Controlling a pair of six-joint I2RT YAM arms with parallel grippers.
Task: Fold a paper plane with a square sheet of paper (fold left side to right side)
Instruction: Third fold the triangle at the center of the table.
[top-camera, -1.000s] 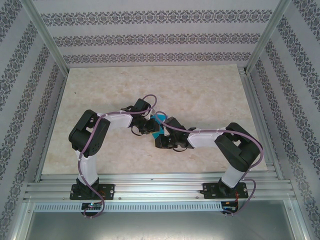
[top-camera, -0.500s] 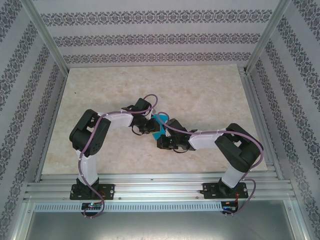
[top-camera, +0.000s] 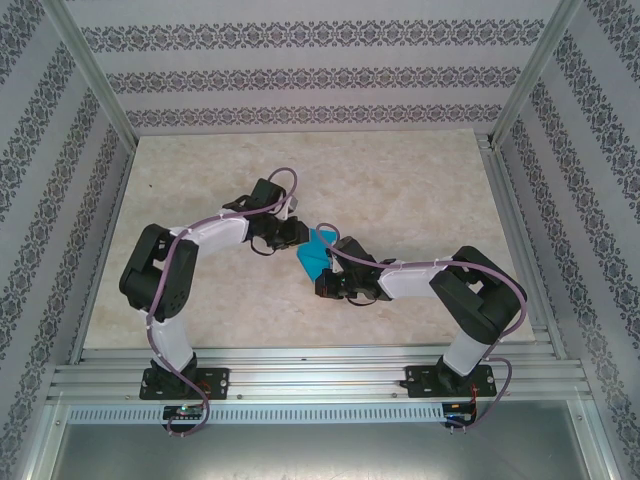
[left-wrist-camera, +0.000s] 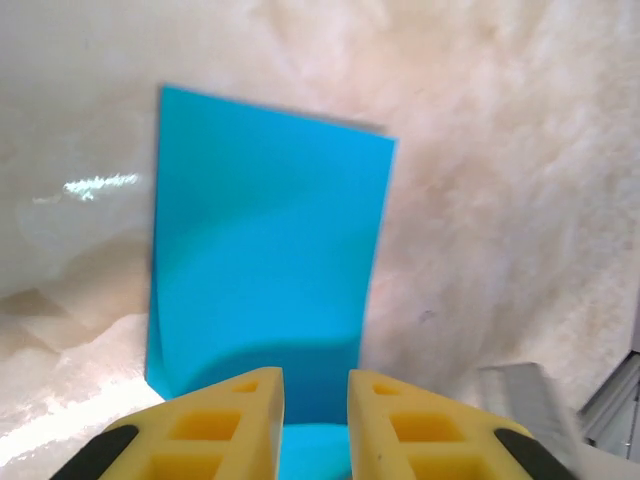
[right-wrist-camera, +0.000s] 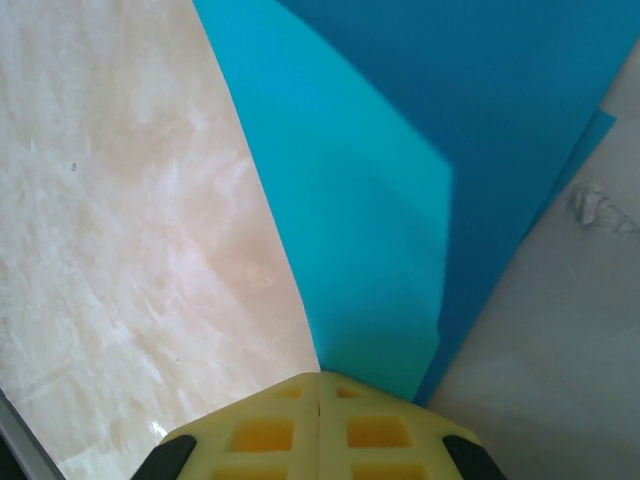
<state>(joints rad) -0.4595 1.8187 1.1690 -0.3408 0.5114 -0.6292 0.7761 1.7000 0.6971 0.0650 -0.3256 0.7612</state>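
Two layers showed on the sheet of paper (top-camera: 317, 253), which lay on the table (top-camera: 420, 190) between the arms. The right gripper (right-wrist-camera: 320, 388) was clenched on a corner of it, I'd guess to hold the sheet still. The left gripper (left-wrist-camera: 315, 385) hovered over the opposite edge, jaws parted a crack and gripping nothing, probably ready to fold it.

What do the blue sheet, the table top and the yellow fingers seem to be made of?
Blue sheet: apparently thin matte paper; it curves softly in layers. Table top: glossy marble-look stone or laminate; veins and glare. Fingers: probably moulded yellow plastic, with square hollow cells.
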